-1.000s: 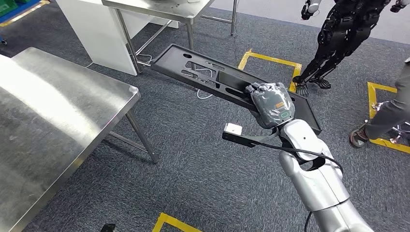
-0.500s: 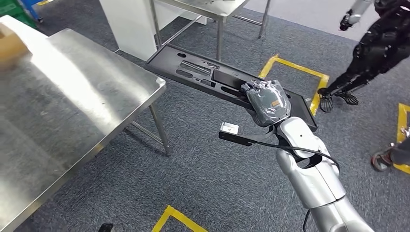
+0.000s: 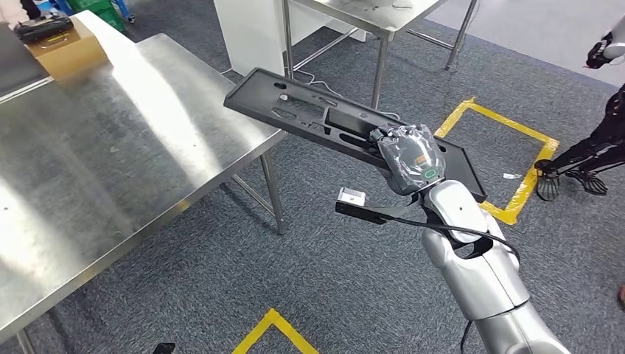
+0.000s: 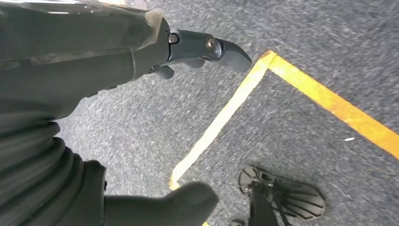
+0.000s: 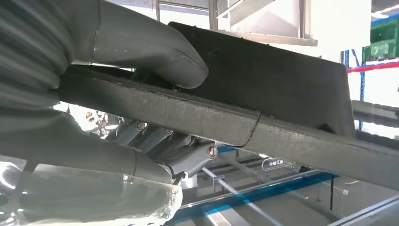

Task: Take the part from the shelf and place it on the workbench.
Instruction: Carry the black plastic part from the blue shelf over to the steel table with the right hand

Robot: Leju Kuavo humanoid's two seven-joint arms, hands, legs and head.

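Right hand (image 3: 410,158) clamps the long black part (image 3: 317,118) near one end, fingers over the top and thumb underneath. Part is held in the air, tilted, its far end over the corner of the steel worktop (image 3: 110,162), not resting on it. Brown box (image 3: 63,51) sits at the worktop's far edge. Left hand (image 4: 94,52) hangs over grey carpet with yellow floor tape (image 4: 226,110), fingers apart, holding nothing. Second steel table (image 3: 383,15) stands behind
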